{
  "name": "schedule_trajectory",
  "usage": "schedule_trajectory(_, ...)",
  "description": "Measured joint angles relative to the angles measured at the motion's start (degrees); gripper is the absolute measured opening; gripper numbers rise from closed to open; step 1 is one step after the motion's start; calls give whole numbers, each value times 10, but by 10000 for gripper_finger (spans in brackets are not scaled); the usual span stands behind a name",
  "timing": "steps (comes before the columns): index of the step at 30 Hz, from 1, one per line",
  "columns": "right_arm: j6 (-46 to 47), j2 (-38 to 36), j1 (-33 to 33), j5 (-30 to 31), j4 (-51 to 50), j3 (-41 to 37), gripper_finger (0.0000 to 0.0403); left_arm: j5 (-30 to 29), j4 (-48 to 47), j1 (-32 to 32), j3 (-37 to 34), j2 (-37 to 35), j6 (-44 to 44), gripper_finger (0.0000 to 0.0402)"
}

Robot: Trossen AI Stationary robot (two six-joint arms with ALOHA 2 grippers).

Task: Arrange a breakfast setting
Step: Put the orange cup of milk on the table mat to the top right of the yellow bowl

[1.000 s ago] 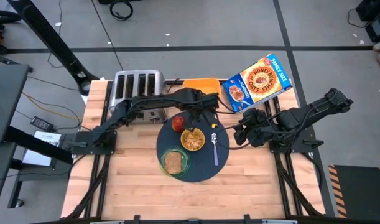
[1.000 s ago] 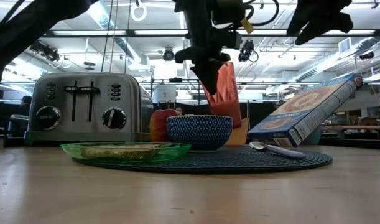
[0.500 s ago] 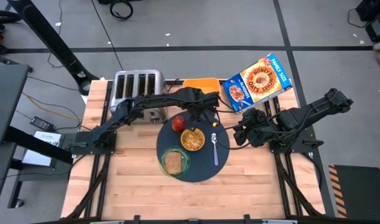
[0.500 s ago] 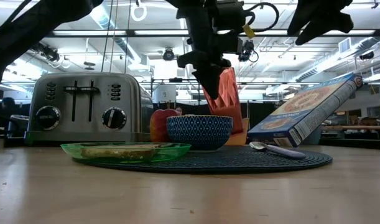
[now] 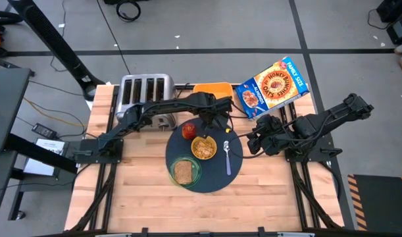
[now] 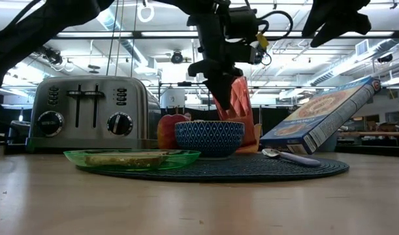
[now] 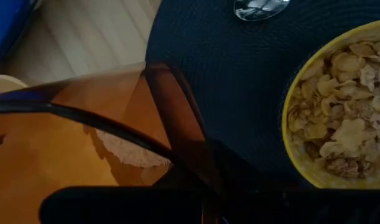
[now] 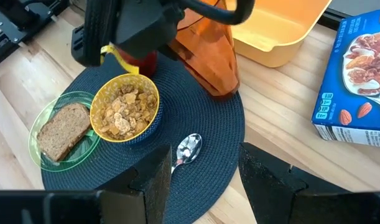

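Observation:
A dark blue round mat lies mid-table. On it are a green plate with toast, a cereal bowl, a red apple and a pale spoon. My left gripper is over the mat's far edge, shut on the amber cup. The cup also shows behind the bowl in the low view. My right gripper waits open to the right of the mat, with nothing between its fingers. My left gripper holds the amber cup by its upper end; its own body hides the rim and the fingers there. It comes from above, pointing steeply down. The cup hangs tilted, its wall beside the fingers and its base low over the mat's far edge. Whether the base touches, I cannot tell.
A steel toaster stands at the far left. A yellow-orange tray is at the far middle and a leaning cereal box at the far right. Bare wood stretches along the near side of the table.
My left gripper has sunk a little toward the mat and drifted slightly toward the table's right edge, carrying the amber cup. The cup stays tilted in the hold and now sits lower behind the bowl.

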Motion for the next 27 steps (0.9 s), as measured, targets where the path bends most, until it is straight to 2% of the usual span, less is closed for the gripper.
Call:
schedule_trajectory(19, 2, 0, 0, 0, 1, 0, 190, 12, 4, 0, 0, 0, 0, 17)
schedule_trajectory(27, 2, 0, 0, -9, 4, 0, 190, 11, 7, 0, 1, 0, -7, 52)
